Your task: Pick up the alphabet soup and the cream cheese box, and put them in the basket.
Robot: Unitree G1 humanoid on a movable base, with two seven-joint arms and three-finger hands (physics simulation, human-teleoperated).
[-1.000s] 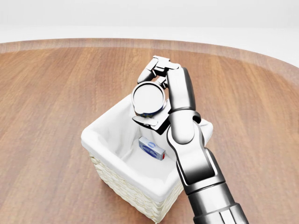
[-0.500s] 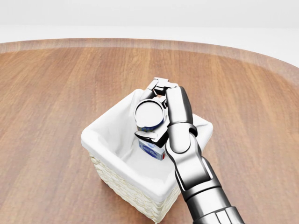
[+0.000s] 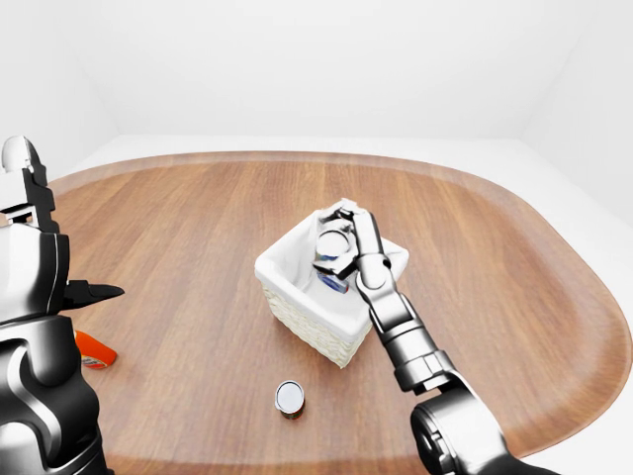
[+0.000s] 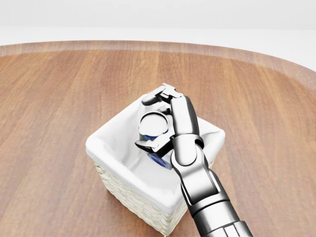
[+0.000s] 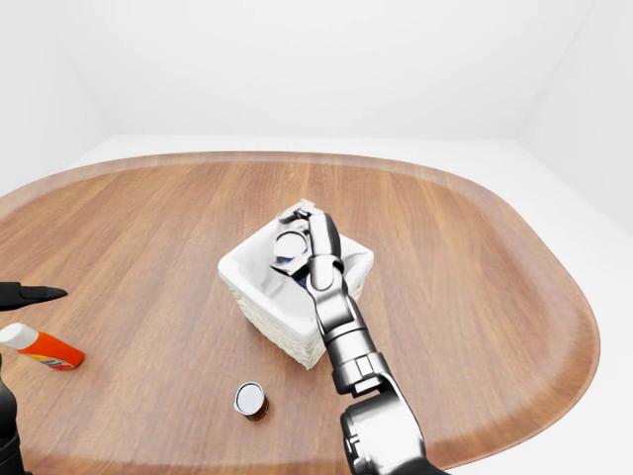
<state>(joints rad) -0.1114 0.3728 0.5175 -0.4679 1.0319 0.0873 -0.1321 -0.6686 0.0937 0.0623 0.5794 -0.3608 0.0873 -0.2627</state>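
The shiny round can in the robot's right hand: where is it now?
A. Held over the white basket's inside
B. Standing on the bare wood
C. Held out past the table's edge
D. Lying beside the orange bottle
A: the right hand grips the can above the basket lining.

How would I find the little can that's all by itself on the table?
Start at the white basket in the middle of the wooden table. Look toward the bottom of the right-eye view, just left of the right arm: a small can stands alone on the bare wood. Its round silver top and dark label set it apart from the orange-and-white bottle lying far left.
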